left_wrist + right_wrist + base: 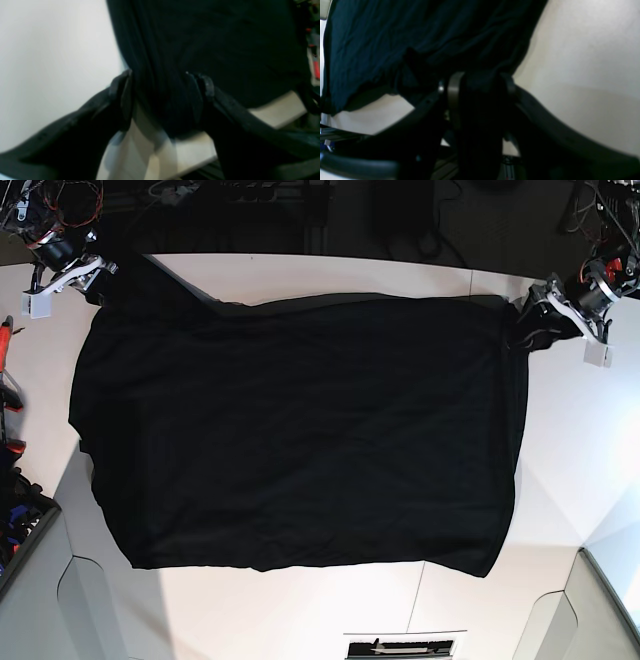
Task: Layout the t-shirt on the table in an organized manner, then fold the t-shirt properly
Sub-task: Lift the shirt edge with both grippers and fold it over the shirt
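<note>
Left tool [162, 100] & right tool [477, 87] each at t-shirt [300, 440] corner, fingers still part open around cloth, upper frame edges. Shirt spread near-flat, plain side up, mid worktop [330, 610]. Layout approx done; folding left.

T-shirt [300, 430] spread flat on table [300, 610].

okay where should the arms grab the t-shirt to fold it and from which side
Grip the t-shirt at its two far corners, each gripper coming in from its own outer side. The cloth lies spread flat on the table, and those corners sit nearest the arms, so the far edge can probably be folded toward the near edge.
</note>
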{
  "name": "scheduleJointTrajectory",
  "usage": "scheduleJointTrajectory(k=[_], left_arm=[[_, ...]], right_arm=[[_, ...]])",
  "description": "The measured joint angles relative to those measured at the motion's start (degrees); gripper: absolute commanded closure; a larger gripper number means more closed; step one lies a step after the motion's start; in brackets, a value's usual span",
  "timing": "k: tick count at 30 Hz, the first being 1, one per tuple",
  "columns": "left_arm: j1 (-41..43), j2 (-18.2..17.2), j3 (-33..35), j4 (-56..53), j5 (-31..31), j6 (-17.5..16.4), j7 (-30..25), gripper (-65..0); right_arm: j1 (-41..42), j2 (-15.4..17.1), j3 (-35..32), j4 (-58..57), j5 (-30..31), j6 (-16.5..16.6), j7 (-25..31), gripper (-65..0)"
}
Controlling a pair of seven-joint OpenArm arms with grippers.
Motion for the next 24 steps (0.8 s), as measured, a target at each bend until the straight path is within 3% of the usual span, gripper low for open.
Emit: scheduleJointTrajectory(k=[3,5,7,12,17,24], left_arm=[[2.01,0.15,0.0,0.92,0.48,0.07,0.13,-13.3],[2.47,0.15,0.04,1.14,1.01,0.11,0.83,-0.4],[2.45,0.13,0.09,1.18,1.01,0.09,0.98,0.0],[2.43,0.31,-1.25,2.84,1.97,0.48,2.1,0.0],[3.02,0.44,-7.87,8.31,2.69,1.01,4.07,0.0],[2.38,-2.38,-9.35,12.35,1.38,0.94,3.69,0.0]], right_arm=[[-0.02,0.0,0.0,-0.02,0.48,0.0,-0.02,-18.5],[-0.02,0.0,0.0,-0.04,0.24,-0.02,-0.48,-9.5],[-0.04,-0.02,-0.02,-0.11,0.02,-0.04,-0.79,0.0],[-0.07,0.13,-0.02,-0.13,0.04,-0.04,-0.61,0.0],[-0.22,0.94,1.38,4.37,-0.72,-0.2,-0.96,0.0],[2.8,1.73,3.5,10.86,-0.98,-0.02,-0.5,0.0]])
